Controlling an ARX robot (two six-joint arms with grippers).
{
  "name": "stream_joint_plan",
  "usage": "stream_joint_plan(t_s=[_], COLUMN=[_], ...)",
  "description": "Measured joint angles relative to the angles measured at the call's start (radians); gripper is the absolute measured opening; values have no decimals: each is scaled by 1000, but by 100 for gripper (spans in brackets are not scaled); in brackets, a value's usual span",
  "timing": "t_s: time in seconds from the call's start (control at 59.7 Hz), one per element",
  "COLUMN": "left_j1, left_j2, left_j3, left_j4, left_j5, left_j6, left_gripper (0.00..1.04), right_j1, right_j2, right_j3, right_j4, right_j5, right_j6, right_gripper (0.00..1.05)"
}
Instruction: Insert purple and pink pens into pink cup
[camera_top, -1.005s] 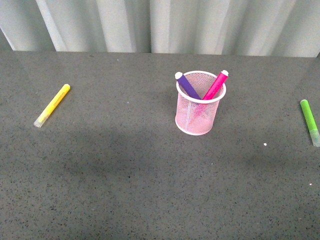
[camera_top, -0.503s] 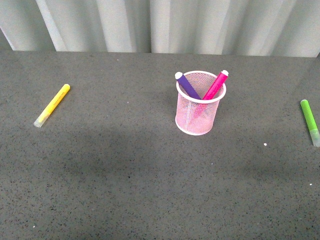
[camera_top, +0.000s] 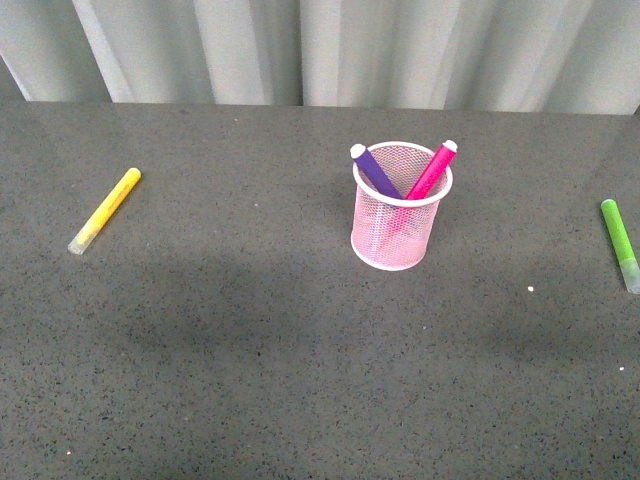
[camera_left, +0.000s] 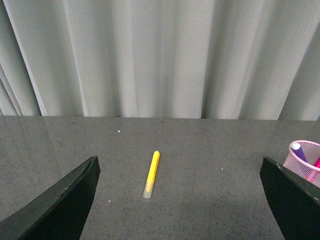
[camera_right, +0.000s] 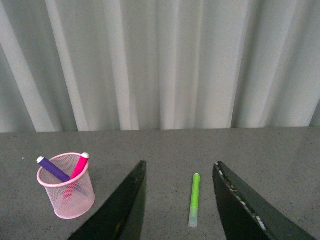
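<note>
The pink cup (camera_top: 396, 222) stands upright on the grey table, a little right of centre. The purple pen (camera_top: 374, 170) and the pink pen (camera_top: 432, 169) stand inside it, leaning apart with their tops above the rim. The cup also shows in the left wrist view (camera_left: 305, 161) and in the right wrist view (camera_right: 67, 190), with the purple pen (camera_right: 52, 169) and the pink pen (camera_right: 80, 166) in it. Neither arm shows in the front view. My left gripper (camera_left: 180, 200) is open and empty. My right gripper (camera_right: 179, 200) is open and empty, far from the cup.
A yellow marker (camera_top: 105, 209) lies at the left of the table; it also shows between the left fingers (camera_left: 151, 173). A lime green marker (camera_top: 619, 241) lies at the right edge; it shows between the right fingers (camera_right: 194, 199). A grey curtain (camera_top: 320, 50) hangs behind the table.
</note>
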Motion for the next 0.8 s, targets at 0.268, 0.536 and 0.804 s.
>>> stream_joint_plan(t_s=[0.268,0.536,0.804], left_j1=[0,0,0], left_j2=[0,0,0], left_j3=[0,0,0], left_j4=[0,0,0], left_j5=[0,0,0], left_j6=[0,0,0], left_gripper=[98,98,98], right_j1=[0,0,0], right_j2=[0,0,0], right_j3=[0,0,0], right_j4=[0,0,0], right_j5=[0,0,0], right_j6=[0,2,2], right_gripper=[95,98,98])
